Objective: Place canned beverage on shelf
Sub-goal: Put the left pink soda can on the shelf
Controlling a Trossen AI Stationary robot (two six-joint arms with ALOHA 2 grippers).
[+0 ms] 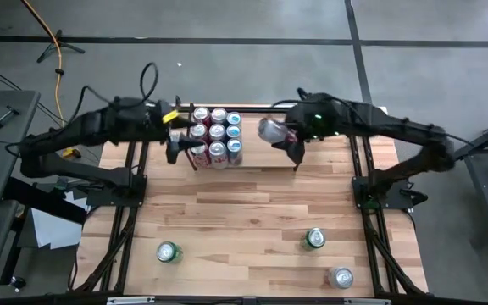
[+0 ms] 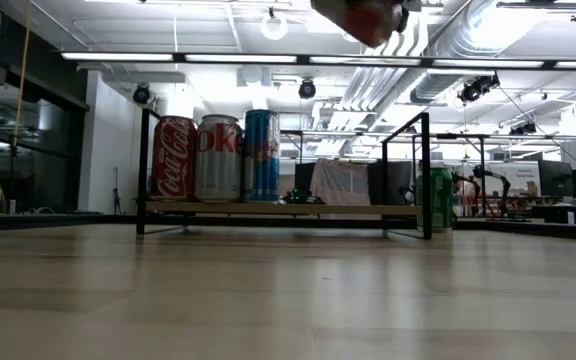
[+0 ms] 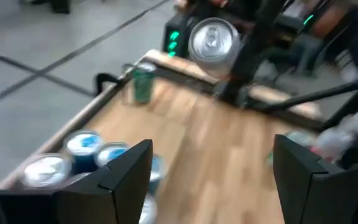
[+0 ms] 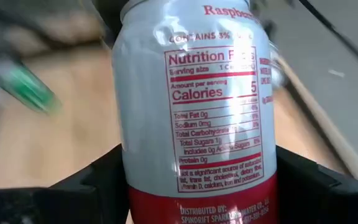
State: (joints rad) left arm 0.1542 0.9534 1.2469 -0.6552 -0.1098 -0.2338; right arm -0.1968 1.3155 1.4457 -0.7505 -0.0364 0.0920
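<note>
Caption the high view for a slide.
Right end effector carries a can beside the shelf; left end effector hovers there empty.

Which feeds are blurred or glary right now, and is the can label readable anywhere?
Left wrist view: motion-smeared, the shelved cans soft and the held can only roughly outlined. Right wrist view: the can's label is sharp and readable with sheen on the metal; the background is blurred. Low view: bright ceiling lights, yet the shelf reads clearly. High view: even, no glare.

Orange cable (image 1: 56, 51) is trailing across the grey floor (image 1: 227, 21) beyond the desk (image 1: 244, 212); papers (image 1: 45, 227) are lying beside its left edge.
</note>
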